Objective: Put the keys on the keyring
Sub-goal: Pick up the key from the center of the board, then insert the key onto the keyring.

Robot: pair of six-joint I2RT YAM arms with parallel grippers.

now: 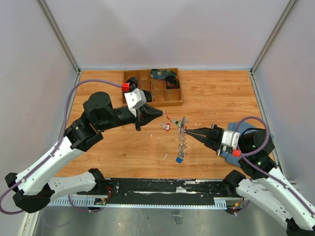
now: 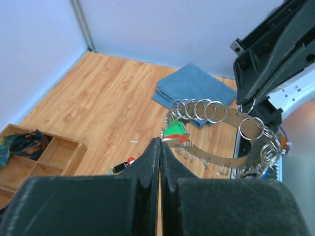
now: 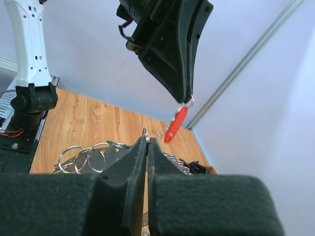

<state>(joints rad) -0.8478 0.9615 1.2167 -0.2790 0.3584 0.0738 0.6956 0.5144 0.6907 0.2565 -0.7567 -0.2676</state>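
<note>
The left gripper (image 1: 160,114) is pinched shut, and a red key (image 3: 175,124) is held at its tips by a small wire loop, hanging loose just beside the keyring (image 1: 183,135), on its left. The keyring is gripped from its right side by the right gripper (image 1: 191,132), whose fingers are closed tight on it. It is stood on edge, with a blue key (image 1: 180,159) at its near end. Two loose keys (image 1: 165,127) lie on the table near the keyring's left, below the held one.

Only the thin loop is pinched — with a slight twist the key could be dropped among the loose ones. As the key hangs free, its loop may be carried past the ring's opening, which cannot be made out in any view. If the loop is pushed into the bristling silver keys it could be snagged, or the keyring turned in its narrow hold. The tray (image 1: 152,104) beyond the keyring and the cloth (image 2: 194,91) to its right lie well apart and are unlikely to be disturbed.
</note>
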